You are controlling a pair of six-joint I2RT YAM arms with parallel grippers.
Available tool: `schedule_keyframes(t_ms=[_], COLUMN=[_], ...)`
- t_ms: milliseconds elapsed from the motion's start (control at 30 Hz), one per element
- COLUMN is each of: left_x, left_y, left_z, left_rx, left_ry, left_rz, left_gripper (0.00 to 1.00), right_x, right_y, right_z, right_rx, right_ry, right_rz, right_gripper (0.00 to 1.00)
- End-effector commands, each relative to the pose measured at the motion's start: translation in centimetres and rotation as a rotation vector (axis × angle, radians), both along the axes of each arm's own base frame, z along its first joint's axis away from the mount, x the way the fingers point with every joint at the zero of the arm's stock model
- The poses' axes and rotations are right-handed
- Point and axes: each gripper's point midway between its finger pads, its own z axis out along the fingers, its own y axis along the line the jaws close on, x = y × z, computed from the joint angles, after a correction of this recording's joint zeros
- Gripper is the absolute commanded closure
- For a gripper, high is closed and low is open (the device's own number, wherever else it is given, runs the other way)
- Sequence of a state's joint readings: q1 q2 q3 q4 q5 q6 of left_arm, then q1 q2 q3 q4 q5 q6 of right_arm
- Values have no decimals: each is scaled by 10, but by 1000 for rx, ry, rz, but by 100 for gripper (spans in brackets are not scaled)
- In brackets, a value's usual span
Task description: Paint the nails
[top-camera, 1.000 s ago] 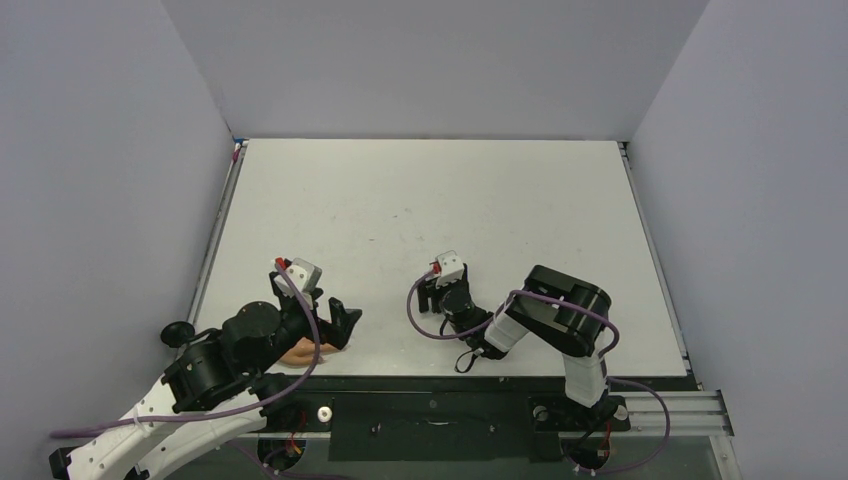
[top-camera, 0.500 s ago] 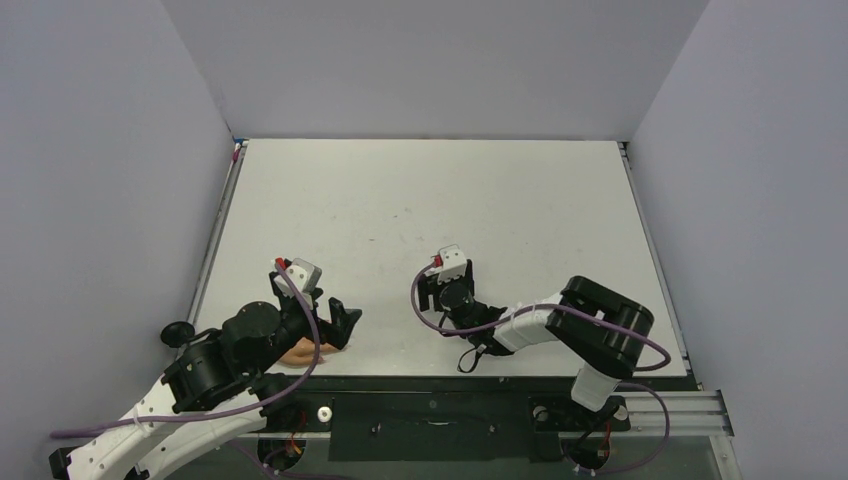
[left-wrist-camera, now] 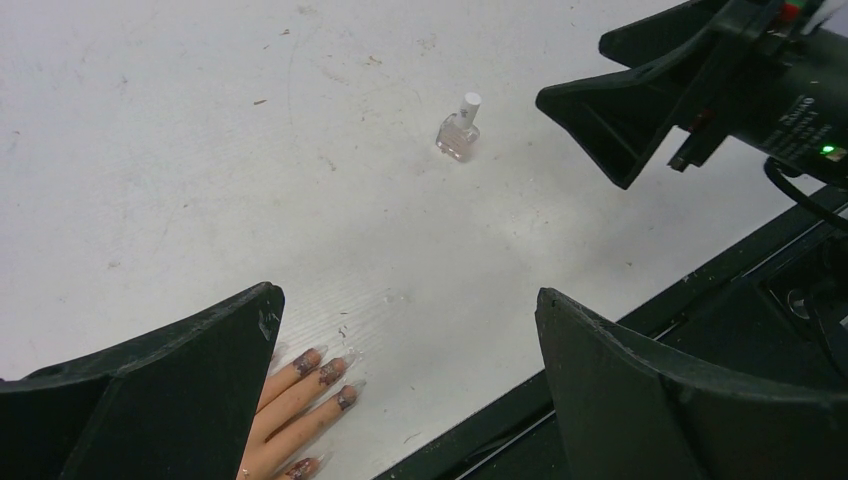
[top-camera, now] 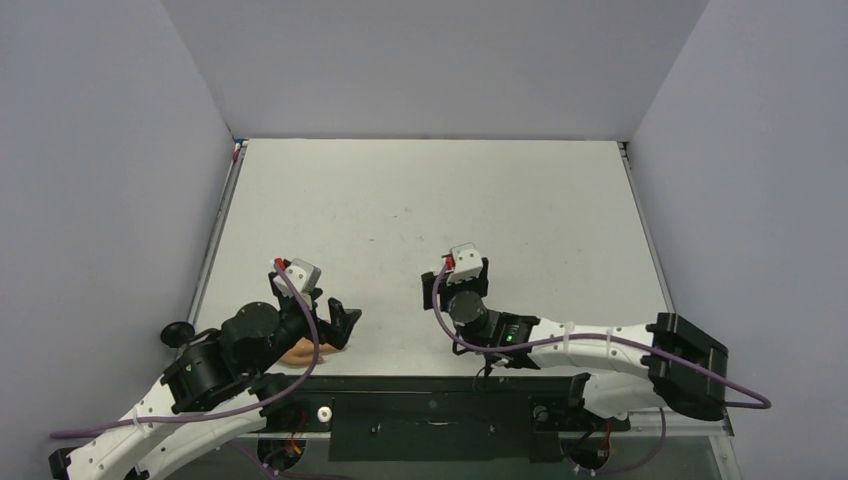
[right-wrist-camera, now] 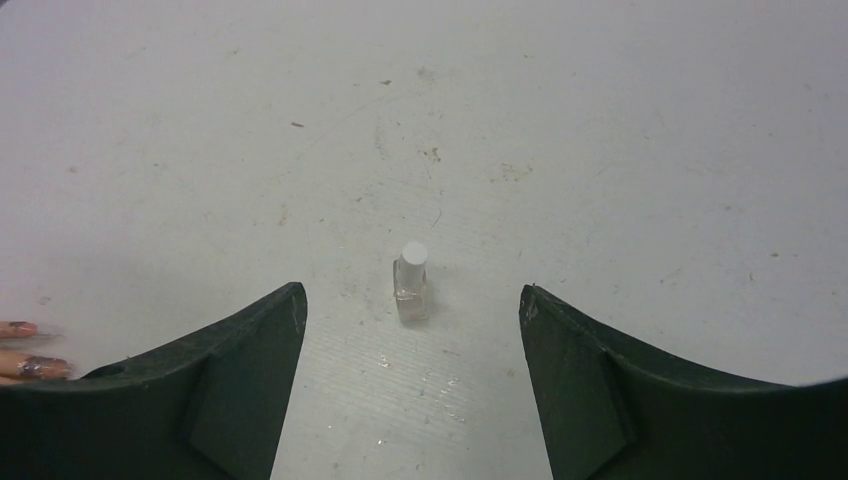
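Observation:
A small peach fake hand (left-wrist-camera: 280, 425) lies flat at the table's near edge, with dark purplish-brown nails (left-wrist-camera: 322, 370). It sits under my left gripper's left finger. My left gripper (left-wrist-camera: 407, 298) is open and empty well above it; in the top view the gripper (top-camera: 338, 322) covers most of the hand (top-camera: 300, 352). My right gripper (right-wrist-camera: 411, 291) is open and empty, well above the table. A tiny clear bottle with a white cap (right-wrist-camera: 411, 285) stands upright ahead of its jaws, not touched. The bottle also shows in the left wrist view (left-wrist-camera: 459, 130). The hand's fingertips (right-wrist-camera: 25, 350) show at the right wrist view's left edge.
The white table (top-camera: 430, 200) is walled by grey panels on three sides. A black rail (top-camera: 430, 405) runs along its near edge, close to the fake hand. My right arm (top-camera: 600, 345) lies stretched along that edge. The right gripper's finger (left-wrist-camera: 640, 110) shows in the left wrist view.
My right arm has stretched out, its elbow swinging far to the right, and its gripper has shifted slightly right. The left arm, hand and bottle have not moved.

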State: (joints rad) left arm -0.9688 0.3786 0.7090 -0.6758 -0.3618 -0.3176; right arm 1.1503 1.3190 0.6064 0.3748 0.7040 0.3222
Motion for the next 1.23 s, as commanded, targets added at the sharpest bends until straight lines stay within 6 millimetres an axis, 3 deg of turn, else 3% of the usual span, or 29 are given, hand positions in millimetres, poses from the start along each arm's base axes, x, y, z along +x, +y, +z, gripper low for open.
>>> schedule_keyframes(t_ms=[0,167,600,1200], left_x=[3,3,3,5], left_y=[-3,-3,-5,-3], left_z=[13,13,13,13], left_rx=[-41,-41,-40,-37], left_ry=[-39,-39,-40,-38], left_rz=[1,-3,-9,12], left_gripper=[3,3,3,4], right_x=[-9,-23,-44,-50], right_y=[-22,-39,-83,-99], right_z=[44,63,54,64], right_rx=[10,53,151,232], right_ry=[-63,-72,-56,-93], right_rz=[-92,-102,-132,-108], right_gripper=[27,27,26,26])
